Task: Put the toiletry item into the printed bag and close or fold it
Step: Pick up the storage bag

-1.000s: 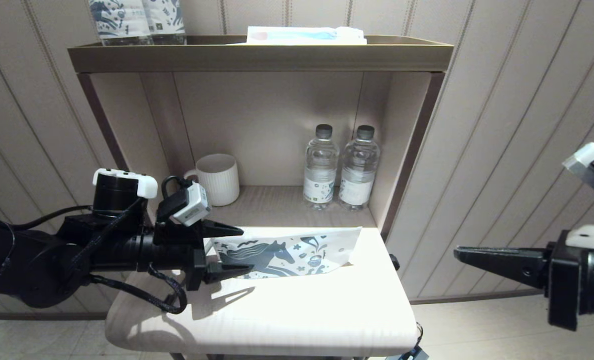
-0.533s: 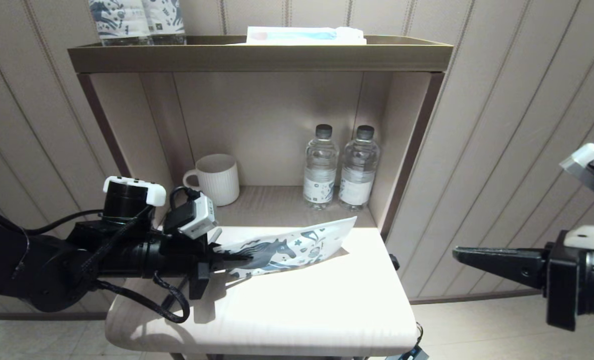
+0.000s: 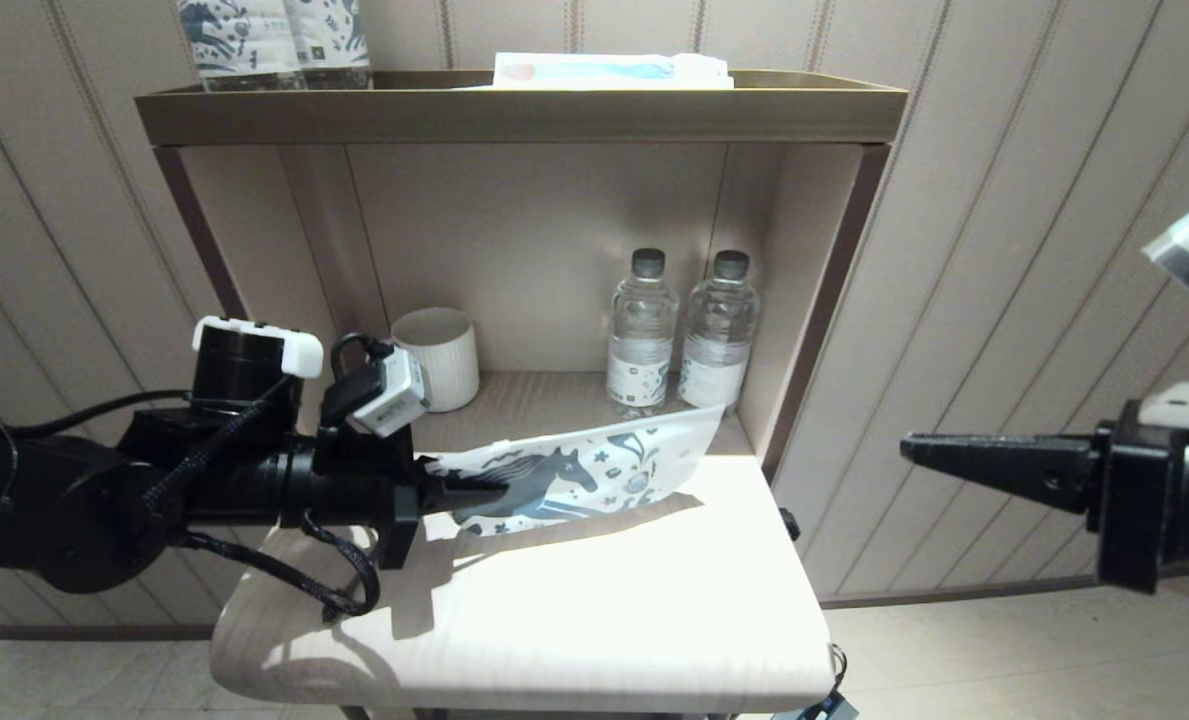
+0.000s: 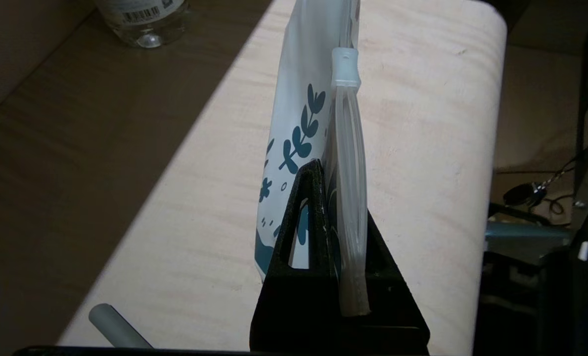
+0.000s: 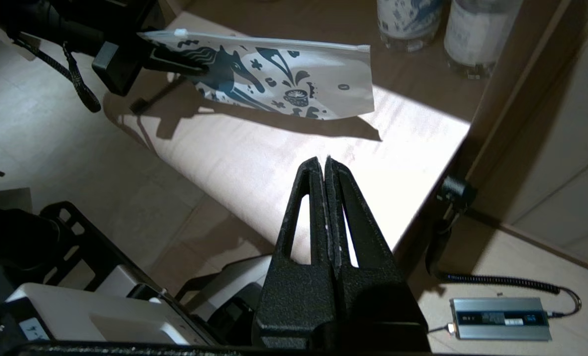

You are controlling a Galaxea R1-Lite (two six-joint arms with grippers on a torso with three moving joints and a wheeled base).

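Left gripper [image 3: 484,487], left-centre of the head frame, pointing right: jaws pinched on the left end of the printed bag [image 3: 594,472], which hangs clear of the table [image 3: 594,610] with its shadow thrown on the pale top beneath. Bag runs rightward from the grip, its far end tilted up toward the shelf edge near the frame centre. Left wrist view: bag [image 4: 298,128] seen edge-on, clear zip strip along one side with a small slider tab, black fingers [image 4: 303,217] clamped over both faces. A pale grey rod end [image 4: 113,326] shows at the lower left of that view; cannot tell whether it is the toothbrush. Right gripper [image 3: 919,447], right side of the head frame, level and pointing left, well apart from the bag and past the table's right edge; right wrist view shows its fingertips [image 5: 326,165] pressed together on nothing, with the bag [image 5: 284,74] in the upper part of that frame. Shelf recess behind the table: white ribbed mug [image 3: 439,358] at left, two water bottles [image 3: 682,335] at right, side by side. On the top ledge [image 3: 514,112], upper frame: two printed bottles [image 3: 274,40] at left, a flat white packet [image 3: 612,70] at centre.
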